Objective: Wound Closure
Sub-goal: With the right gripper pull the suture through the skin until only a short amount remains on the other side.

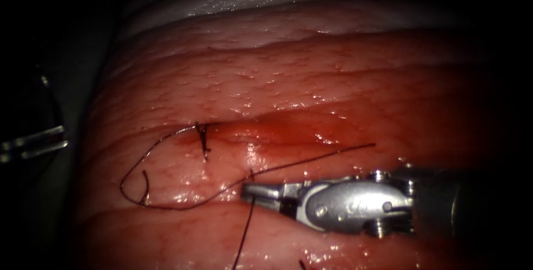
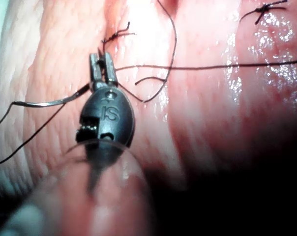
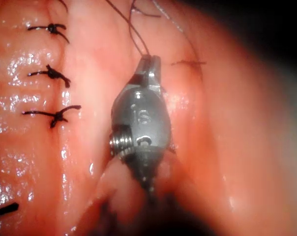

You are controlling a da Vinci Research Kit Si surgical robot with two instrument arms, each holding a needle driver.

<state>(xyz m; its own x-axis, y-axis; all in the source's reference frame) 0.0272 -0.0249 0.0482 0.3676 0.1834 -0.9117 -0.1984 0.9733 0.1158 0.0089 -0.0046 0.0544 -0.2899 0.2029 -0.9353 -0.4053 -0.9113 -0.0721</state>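
In the endoscope view the right tool (image 1: 256, 194) had its jaws clamped on the thread (image 1: 311, 161), which looped limp over the wet tissue (image 1: 333, 81) near a stitch (image 1: 204, 139)

In the left wrist view the left tool (image 2: 102, 69) held the needle (image 2: 40, 103) in its jaws, off the tissue

In the right wrist view the thread ran from the shut tips. We judged the needle stiff and slick, best gripped mid-curve

1. A dark surface (image 1: 39, 203) lies left of the tissue (image 1: 288, 81) in the endoscope view.
2. On that dark side, well apart from the tissue, a small shiny metal piece (image 1: 34, 143) catches the light; its kind cannot be told.
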